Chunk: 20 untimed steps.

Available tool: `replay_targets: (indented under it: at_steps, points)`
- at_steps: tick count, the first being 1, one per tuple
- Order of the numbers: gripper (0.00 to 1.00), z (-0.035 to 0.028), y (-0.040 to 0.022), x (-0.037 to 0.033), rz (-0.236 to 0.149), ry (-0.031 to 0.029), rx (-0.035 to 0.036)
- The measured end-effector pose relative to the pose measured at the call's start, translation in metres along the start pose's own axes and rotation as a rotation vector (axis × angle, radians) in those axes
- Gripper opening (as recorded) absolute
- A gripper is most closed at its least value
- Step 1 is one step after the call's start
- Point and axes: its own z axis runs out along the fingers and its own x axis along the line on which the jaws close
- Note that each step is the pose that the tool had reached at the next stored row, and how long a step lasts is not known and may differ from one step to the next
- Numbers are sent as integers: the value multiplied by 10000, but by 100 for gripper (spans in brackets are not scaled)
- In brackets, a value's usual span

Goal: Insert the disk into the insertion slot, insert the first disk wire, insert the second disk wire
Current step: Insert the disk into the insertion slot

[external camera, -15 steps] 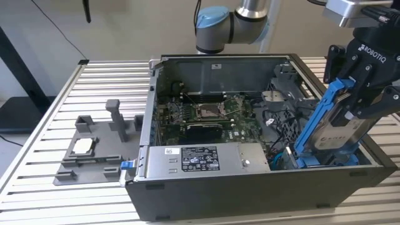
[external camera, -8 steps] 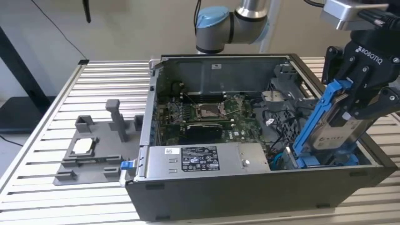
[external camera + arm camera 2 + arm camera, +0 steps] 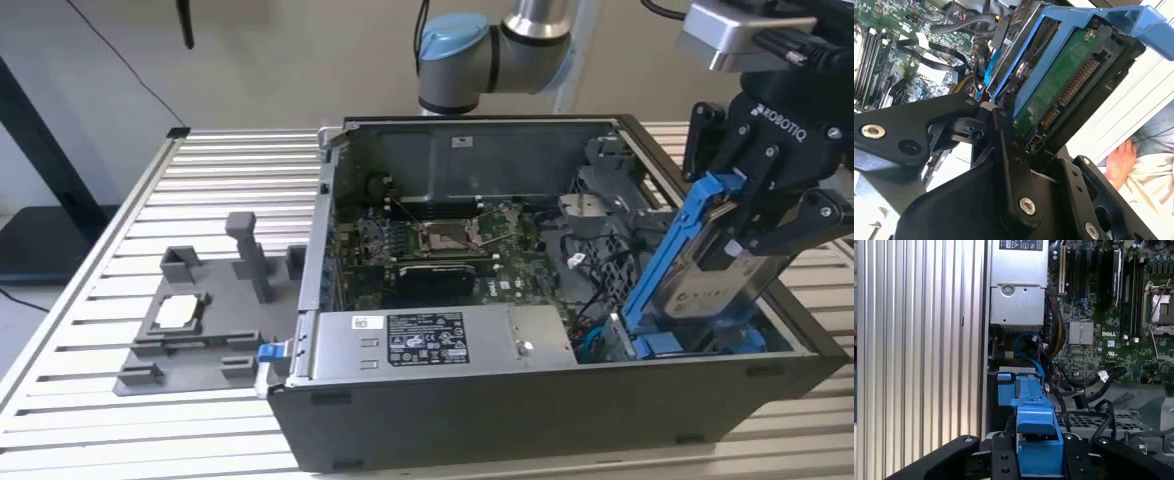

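My gripper (image 3: 754, 235) is shut on the disk (image 3: 714, 285), a silver-grey drive in a bright blue carrier frame (image 3: 663, 275). The disk stands tilted at the exterior view's right, its lower end down in the insertion slot (image 3: 687, 345) at the front right corner of the open computer case. In the second wrist view the disk's green underside and connector (image 3: 1064, 85) sit between my black fingers (image 3: 1006, 155). The first wrist view looks down along the blue carrier (image 3: 1036, 440) into the bay. Loose black wires (image 3: 1106, 377) with plugs lie over the board beside the bay.
The open case (image 3: 561, 410) lies on a slatted metal table (image 3: 80, 330). Inside are a motherboard (image 3: 441, 245) and a power supply (image 3: 427, 340). A grey fixture (image 3: 200, 320) stands at the exterior view's left. A person's hand (image 3: 1121, 160) is beyond the case.
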Motion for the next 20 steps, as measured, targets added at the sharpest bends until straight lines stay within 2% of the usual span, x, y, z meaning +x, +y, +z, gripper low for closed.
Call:
replay_targets:
  at_steps: [13, 16, 20]
  points:
    - [33, 108, -3, -31, -12, -83, 12]
    - [33, 124, -4, -32, -17, -85, -47]
    - [33, 163, -6, -32, -37, -83, -62]
